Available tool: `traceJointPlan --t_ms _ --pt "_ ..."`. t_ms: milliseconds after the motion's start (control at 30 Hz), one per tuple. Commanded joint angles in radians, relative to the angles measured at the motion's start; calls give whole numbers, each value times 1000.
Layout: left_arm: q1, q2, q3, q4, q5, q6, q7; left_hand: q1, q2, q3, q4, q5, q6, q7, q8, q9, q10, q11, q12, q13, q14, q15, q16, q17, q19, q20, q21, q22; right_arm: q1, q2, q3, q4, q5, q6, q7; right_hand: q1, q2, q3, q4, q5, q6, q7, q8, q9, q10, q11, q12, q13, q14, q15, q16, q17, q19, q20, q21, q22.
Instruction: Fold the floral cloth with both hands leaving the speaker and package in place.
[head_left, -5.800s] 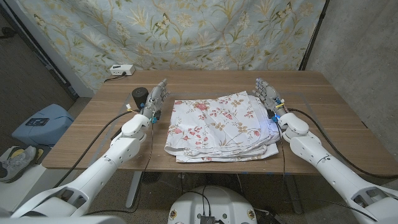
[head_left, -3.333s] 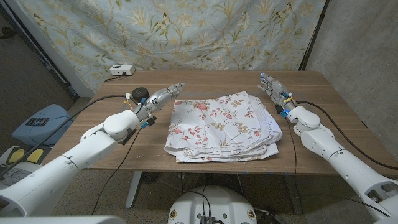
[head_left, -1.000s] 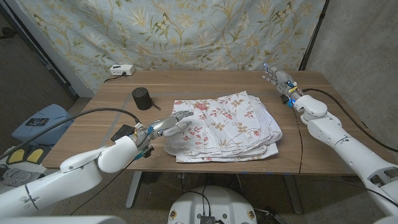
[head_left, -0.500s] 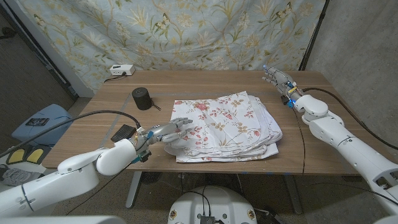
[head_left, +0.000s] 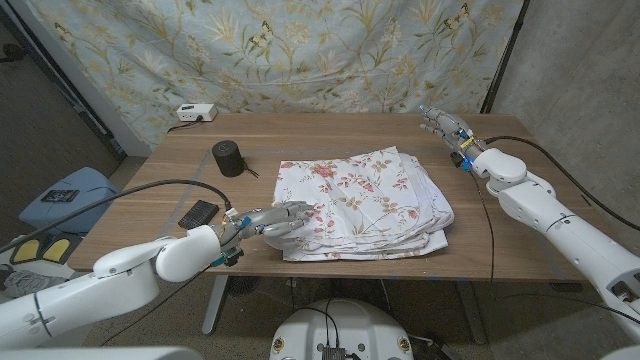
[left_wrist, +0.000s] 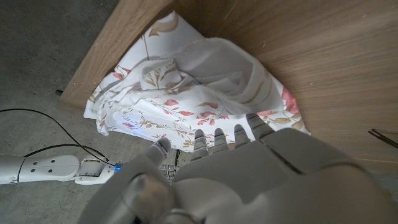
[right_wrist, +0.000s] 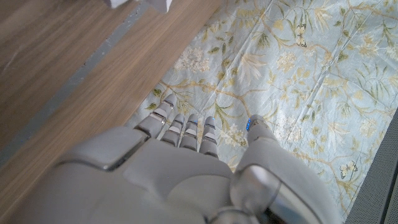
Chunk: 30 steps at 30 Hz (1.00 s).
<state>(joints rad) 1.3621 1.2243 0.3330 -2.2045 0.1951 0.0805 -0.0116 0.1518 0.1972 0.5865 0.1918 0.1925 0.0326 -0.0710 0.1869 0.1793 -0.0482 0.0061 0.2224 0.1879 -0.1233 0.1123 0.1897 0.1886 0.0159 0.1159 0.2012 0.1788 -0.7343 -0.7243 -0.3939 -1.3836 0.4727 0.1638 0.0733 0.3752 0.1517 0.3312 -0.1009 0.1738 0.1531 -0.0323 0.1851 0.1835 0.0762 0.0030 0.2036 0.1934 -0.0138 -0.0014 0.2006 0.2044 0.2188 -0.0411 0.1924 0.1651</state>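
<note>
The floral cloth (head_left: 355, 198) lies in a loosely folded, layered pile at the middle of the table; the left wrist view shows its crumpled corner (left_wrist: 199, 99). My left hand (head_left: 275, 218) reaches over the cloth's front left corner with its fingers (left_wrist: 219, 138) stretched out and apart, holding nothing. Whether they touch the fabric I cannot tell. My right hand (head_left: 445, 125) hovers near the table's back right, well clear of the cloth, fingers (right_wrist: 186, 127) straight and empty. The black round speaker (head_left: 226, 157) stands left of the cloth. A flat dark package (head_left: 198, 213) lies near my left forearm.
A white box (head_left: 196, 113) sits at the table's back left edge. A floral curtain (head_left: 300, 50) hangs behind the table (head_left: 520, 190). A thin cable runs from the speaker toward the cloth. Bare wood lies to the right of the cloth.
My left hand has swung from beside the speaker down to the cloth's front left corner. My right hand has risen a little and turned, staying roughly where it was. The cloth has not moved.
</note>
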Motion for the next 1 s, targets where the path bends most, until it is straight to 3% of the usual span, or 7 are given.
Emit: traceJointPlan --t_ms 33,467,1000 --pt "-2 35 5 -12 -6 37 -19 -22 -1 15 0 -1 21 -1 8 2 35 -7 15 4 14 -6 11 3 3 -13 6 6 7 -24 -14 -42 -39 -41 -18 1 -9 1 -6 2 2 -5 5 2 7 0 4 3 0 6 4 3 -2 -4 -1 5" --pt "-16 44 16 -9 -9 44 -19 -75 -6 32 1 -3 41 -2 5 2 95 -7 25 2 102 -57 32 0 9 -39 10 6 47 -94 -50 -153 -96 -211 5 -1 -16 -3 -12 1 4 8 6 3 22 1 8 6 12 8 10 1 9 -3 3 5" --pt "-34 58 33 -16 -16 68 -35 -107 -8 44 0 -4 89 8 14 2 128 -13 27 1 150 -87 35 -1 5 -50 9 6 49 -138 -77 -246 -192 -284 -20 7 -34 -10 -29 2 26 26 15 3 54 22 17 9 52 22 21 -3 33 13 9 5"
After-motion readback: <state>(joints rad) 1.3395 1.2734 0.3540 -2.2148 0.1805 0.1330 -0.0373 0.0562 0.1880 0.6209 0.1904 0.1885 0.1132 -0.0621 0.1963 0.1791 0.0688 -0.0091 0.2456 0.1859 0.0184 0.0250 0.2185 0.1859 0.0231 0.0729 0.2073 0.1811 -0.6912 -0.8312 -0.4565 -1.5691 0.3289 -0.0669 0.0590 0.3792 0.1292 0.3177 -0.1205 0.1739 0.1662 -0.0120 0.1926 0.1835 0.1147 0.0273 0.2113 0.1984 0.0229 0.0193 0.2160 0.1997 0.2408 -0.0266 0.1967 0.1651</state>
